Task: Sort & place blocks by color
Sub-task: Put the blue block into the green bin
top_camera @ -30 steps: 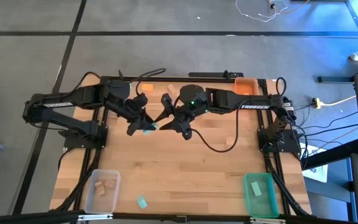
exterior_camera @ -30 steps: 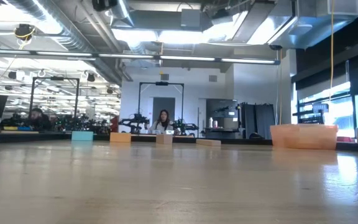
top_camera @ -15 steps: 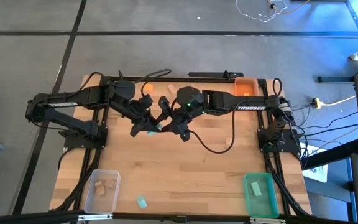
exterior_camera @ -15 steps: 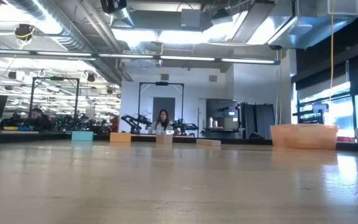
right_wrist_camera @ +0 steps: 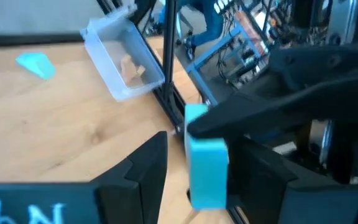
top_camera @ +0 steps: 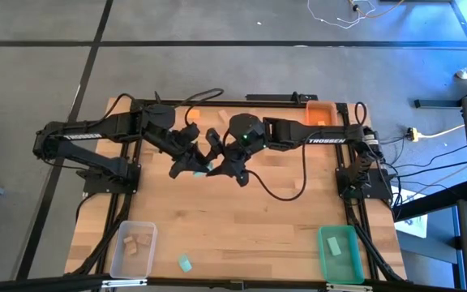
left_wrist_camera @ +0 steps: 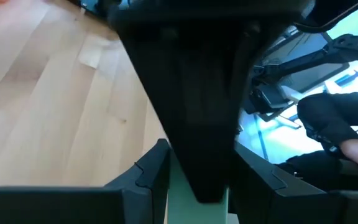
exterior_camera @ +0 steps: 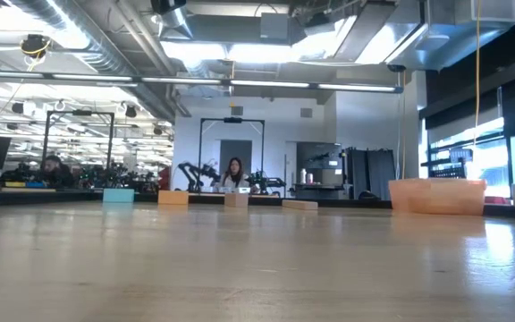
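A teal block [top_camera: 206, 167] is up in the air over the middle of the table, between my two grippers. My left gripper [top_camera: 193, 164] comes from the table's left and is shut on it. My right gripper [top_camera: 217, 161] comes from the right and is open. Its two fingers [right_wrist_camera: 143, 167] stand on either side of the same block [right_wrist_camera: 206, 163]; I cannot tell whether they touch it. Another teal block [top_camera: 186, 264] lies flat near the table's near edge. An orange block [top_camera: 191, 113] and pale wood blocks [top_camera: 221, 116] lie toward the far edge. My left gripper pinches the teal block [left_wrist_camera: 178, 194] between its two fingers, reaching in from the table's left. The block is lifted clear of the table. In the left wrist view a finger of the right gripper stands in front of most of the block.
A clear bin [top_camera: 132, 248] with wood blocks sits at the near left corner. A green bin [top_camera: 340, 252] sits at the near right and an orange bin [top_camera: 321, 112] at the far right. A wood block [top_camera: 301, 185] and a black cable [top_camera: 278, 193] lie right of centre.
Both grippers have closed the distance between them above the table's middle. The left one has carried the teal block a little toward the right, and the right one has moved only slightly; its fingers stand around the block.
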`<action>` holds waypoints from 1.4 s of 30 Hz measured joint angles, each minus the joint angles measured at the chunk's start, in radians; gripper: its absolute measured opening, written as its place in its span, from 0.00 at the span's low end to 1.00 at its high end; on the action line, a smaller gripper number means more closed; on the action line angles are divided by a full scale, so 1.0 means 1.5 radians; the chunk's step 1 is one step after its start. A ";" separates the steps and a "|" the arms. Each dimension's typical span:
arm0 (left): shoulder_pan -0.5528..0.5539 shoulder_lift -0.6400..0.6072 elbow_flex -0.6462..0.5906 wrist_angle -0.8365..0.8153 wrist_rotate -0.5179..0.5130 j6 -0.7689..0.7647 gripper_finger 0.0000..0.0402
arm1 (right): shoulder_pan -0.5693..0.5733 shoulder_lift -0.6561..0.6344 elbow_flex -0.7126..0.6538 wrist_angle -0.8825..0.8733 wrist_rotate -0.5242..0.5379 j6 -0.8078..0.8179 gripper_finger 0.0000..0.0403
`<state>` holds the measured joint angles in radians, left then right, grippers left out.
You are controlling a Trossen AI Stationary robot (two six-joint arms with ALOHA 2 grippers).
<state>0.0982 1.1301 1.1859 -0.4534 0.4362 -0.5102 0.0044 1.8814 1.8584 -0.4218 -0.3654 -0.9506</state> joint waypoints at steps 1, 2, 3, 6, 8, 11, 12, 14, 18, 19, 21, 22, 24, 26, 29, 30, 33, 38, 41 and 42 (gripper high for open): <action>0.000 0.000 0.000 0.000 0.000 0.000 0.30 | 0.000 0.002 0.000 0.003 -0.003 0.003 0.42; 0.000 0.000 0.000 -0.001 0.000 0.000 0.30 | 0.000 0.004 0.000 0.000 -0.003 0.005 0.42; 0.000 0.000 0.000 -0.004 0.000 0.000 0.30 | 0.000 0.006 0.000 0.001 -0.003 0.008 0.41; 0.000 0.000 0.000 -0.003 -0.002 -0.001 0.30 | 0.000 0.010 0.000 0.012 -0.004 0.019 0.38; 0.000 0.000 0.000 -0.003 -0.002 -0.001 0.30 | 0.000 0.010 0.000 0.016 -0.004 0.019 0.35; 0.000 -0.001 0.000 -0.003 -0.002 -0.001 0.30 | 0.000 0.010 0.000 0.021 -0.004 0.019 0.31; 0.000 -0.001 0.000 -0.003 -0.003 -0.001 0.30 | 0.000 0.010 0.000 0.021 -0.003 0.019 0.29; 0.000 -0.001 0.000 -0.003 -0.003 -0.001 0.30 | 0.000 0.011 0.000 0.022 -0.003 0.020 0.26; 0.000 -0.001 0.000 -0.004 -0.005 -0.003 0.30 | 0.000 0.011 0.000 0.023 -0.002 0.025 0.17; 0.000 -0.001 0.000 -0.004 -0.006 -0.003 0.30 | 0.000 0.010 0.000 0.023 -0.002 0.027 0.15; -0.001 -0.001 0.000 -0.005 -0.010 -0.004 0.30 | 0.000 0.011 0.000 0.022 -0.002 0.030 0.14; -0.001 -0.001 0.000 -0.005 -0.011 -0.003 0.30 | 0.000 0.010 0.000 0.022 -0.002 0.032 0.14; -0.001 -0.001 0.000 -0.005 -0.013 0.005 0.32 | 0.000 0.011 0.000 0.022 0.000 0.032 0.14; -0.001 -0.001 0.000 -0.007 -0.019 0.022 0.37 | 0.000 0.011 0.000 0.020 0.016 0.039 0.14; 0.000 -0.001 0.000 -0.006 -0.029 0.035 0.43 | 0.000 0.011 0.000 0.017 0.029 0.058 0.14; 0.000 -0.001 0.000 -0.006 -0.033 0.035 0.44 | 0.000 0.011 0.004 0.008 0.030 0.067 0.14; 0.000 -0.001 0.000 -0.022 -0.051 0.040 0.44 | 0.000 0.011 0.024 -0.033 0.041 0.073 0.14; 0.000 -0.001 0.001 -0.077 -0.078 0.129 0.44 | 0.000 0.012 0.077 -0.142 0.088 0.094 0.14; 0.000 -0.001 0.001 -0.103 -0.100 0.183 0.45 | -0.001 0.012 0.111 -0.213 0.098 0.125 0.14; 0.000 -0.001 0.001 -0.108 -0.111 0.201 0.45 | 0.000 0.012 0.126 -0.241 0.110 0.138 0.14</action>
<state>0.0982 1.1286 1.1870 -0.6149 0.2697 -0.2081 0.0037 1.8992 2.0477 -0.7828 -0.1998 -0.7440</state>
